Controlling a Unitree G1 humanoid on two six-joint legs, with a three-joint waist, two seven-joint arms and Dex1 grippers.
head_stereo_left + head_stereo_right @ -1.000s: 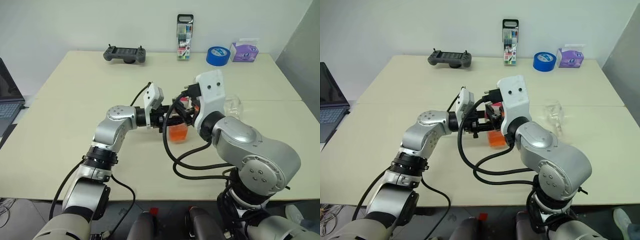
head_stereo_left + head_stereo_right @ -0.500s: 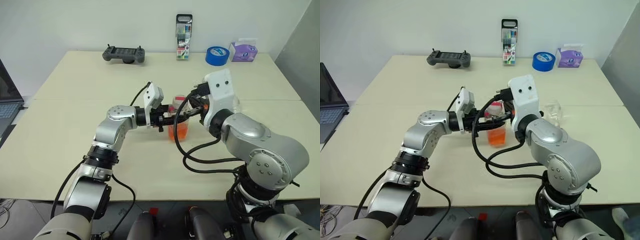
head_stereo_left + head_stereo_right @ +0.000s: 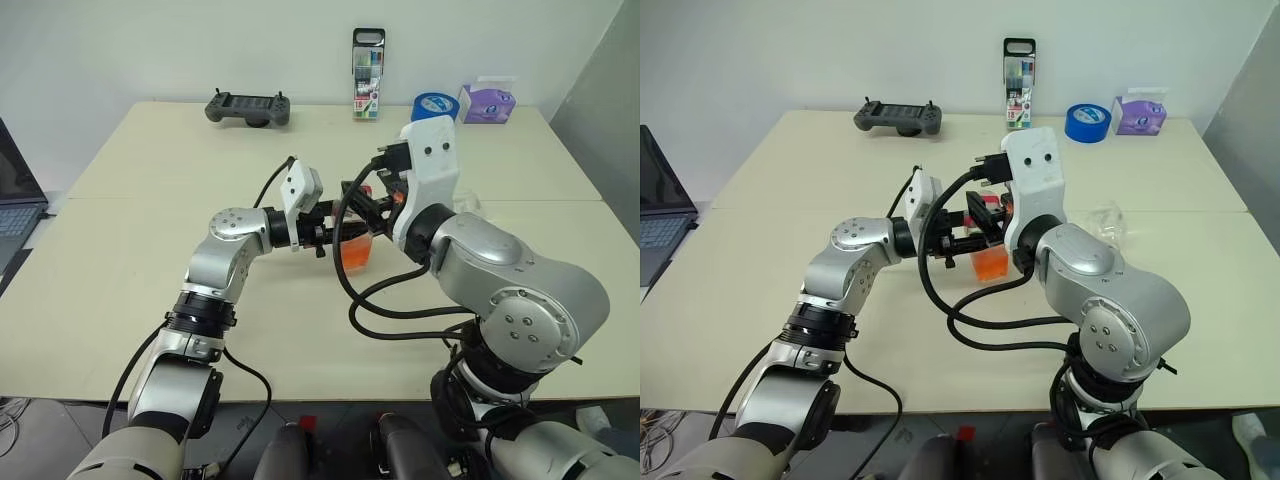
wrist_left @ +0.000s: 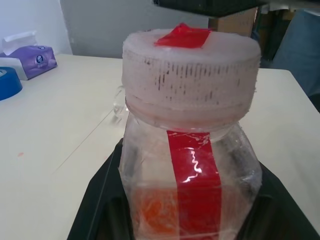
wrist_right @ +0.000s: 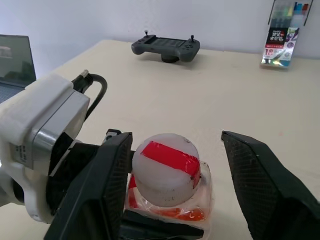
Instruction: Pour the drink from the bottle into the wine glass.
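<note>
Held upright above the desk, near its middle: the bottle, clenched at the body by the left tool, cap on, the drink filling only the lower part. Hovered over the cap, the right tool, fingers spread wide to either side of it, one close beside the cap, the other well apart, nothing gripped. Stood on the desk beyond the right arm, well apart from the bottle: the wine glass, bowl seemingly without liquid.

Judged as the uncapping step, pouring not yet begun. Called for next: closing the right tool squarely on the cap, twisting it off against the steady left hold, then carrying the bottle across to the glass. Risked otherwise: a slipped grip or a squeezed, tilted bottle.
</note>
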